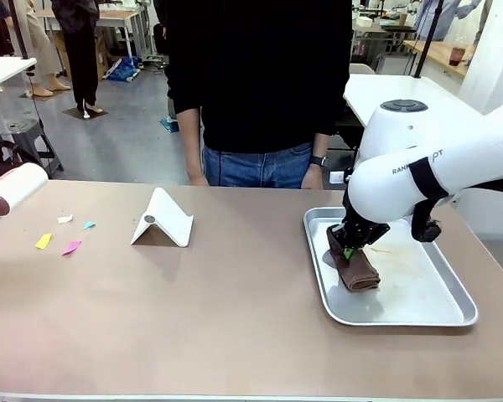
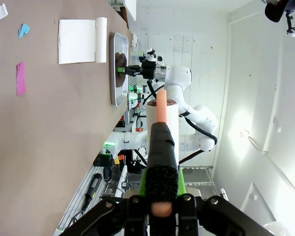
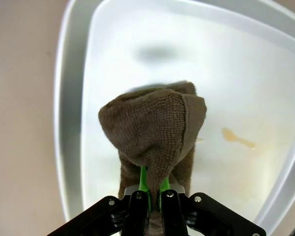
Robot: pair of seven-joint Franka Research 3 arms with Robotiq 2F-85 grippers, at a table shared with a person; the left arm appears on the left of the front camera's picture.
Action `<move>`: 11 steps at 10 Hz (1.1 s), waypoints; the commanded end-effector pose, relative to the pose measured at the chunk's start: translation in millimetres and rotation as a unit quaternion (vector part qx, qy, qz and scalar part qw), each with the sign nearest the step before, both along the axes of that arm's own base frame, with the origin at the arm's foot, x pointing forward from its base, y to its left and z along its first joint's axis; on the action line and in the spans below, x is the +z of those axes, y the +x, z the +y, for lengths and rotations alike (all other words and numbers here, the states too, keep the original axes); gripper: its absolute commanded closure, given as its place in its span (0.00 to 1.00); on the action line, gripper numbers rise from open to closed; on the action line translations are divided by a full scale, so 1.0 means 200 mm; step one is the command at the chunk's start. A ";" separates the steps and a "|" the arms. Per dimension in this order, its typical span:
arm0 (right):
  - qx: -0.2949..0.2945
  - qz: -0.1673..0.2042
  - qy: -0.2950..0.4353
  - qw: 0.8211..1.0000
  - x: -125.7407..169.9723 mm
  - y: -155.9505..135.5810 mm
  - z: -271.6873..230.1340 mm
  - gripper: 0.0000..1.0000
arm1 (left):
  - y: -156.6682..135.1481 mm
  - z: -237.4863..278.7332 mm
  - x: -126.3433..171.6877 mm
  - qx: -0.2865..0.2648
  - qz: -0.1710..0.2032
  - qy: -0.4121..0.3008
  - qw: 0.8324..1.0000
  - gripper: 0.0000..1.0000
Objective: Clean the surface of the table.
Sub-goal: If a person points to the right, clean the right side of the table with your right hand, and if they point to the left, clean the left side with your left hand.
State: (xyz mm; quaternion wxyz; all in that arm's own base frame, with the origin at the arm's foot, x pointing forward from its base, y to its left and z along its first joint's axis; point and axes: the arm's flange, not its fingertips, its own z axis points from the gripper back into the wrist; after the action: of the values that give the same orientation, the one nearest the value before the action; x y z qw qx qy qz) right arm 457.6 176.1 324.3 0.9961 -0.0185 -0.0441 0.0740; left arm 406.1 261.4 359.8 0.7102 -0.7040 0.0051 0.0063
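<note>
Desk (image 1: 235,310) surface runs under both arms, and the dirt on it, four small paper scraps (yellow (image 1: 44,241), pink (image 1: 71,247), white (image 1: 64,219), blue (image 1: 88,224)), lies near the left claw (image 2: 162,184), down and to the side of the roll it carries. That claw is clamped tight on the black foam handle of a lint roller (image 2: 162,115), whose long axis runs straight out along the fingers and seems about level with the desk top rather than pointing into it. In the left wrist view the scraps sit off to one side of that axis, so I judge the coming move depends on dropping the roll sideways onto them. The right claw (image 1: 350,249) is well apart from the scraps, beyond a white folded stand (image 1: 162,219). It hangs over a silver tray (image 1: 419,311), pinched closed on the top of a brown cloth (image 3: 152,123) that hangs below the fingertips and reaches the tray floor, with an orange-brown smear (image 3: 238,138) just beside it. The left claw is clearly the nearer one to the scraps. For writing, only "RAN" and a final "T" can be read on the right arm (image 1: 436,163); nothing legible shows on the roller or the stand.
</note>
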 end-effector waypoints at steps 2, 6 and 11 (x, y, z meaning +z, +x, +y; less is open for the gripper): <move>-0.039 0.003 -0.043 0.998 -0.09 0.02 -0.06 0.93 | -0.02 0.01 0.01 -0.003 -0.009 -0.002 1.000 1.00; -0.081 0.004 -0.052 0.995 -0.13 0.04 -0.19 0.93 | -0.02 0.01 0.01 -0.003 -0.009 -0.002 1.000 1.00; -0.072 0.024 0.181 0.981 0.13 0.01 -0.51 0.93 | -0.02 0.01 0.01 -0.003 -0.009 -0.002 1.000 1.00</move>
State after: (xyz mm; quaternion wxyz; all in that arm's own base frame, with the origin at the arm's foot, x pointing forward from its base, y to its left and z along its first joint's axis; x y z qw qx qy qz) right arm 470.4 98.1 338.3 0.9954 0.0848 -0.0399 -0.0219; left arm 406.1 261.5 359.8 0.7103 -0.7039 0.0049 0.0063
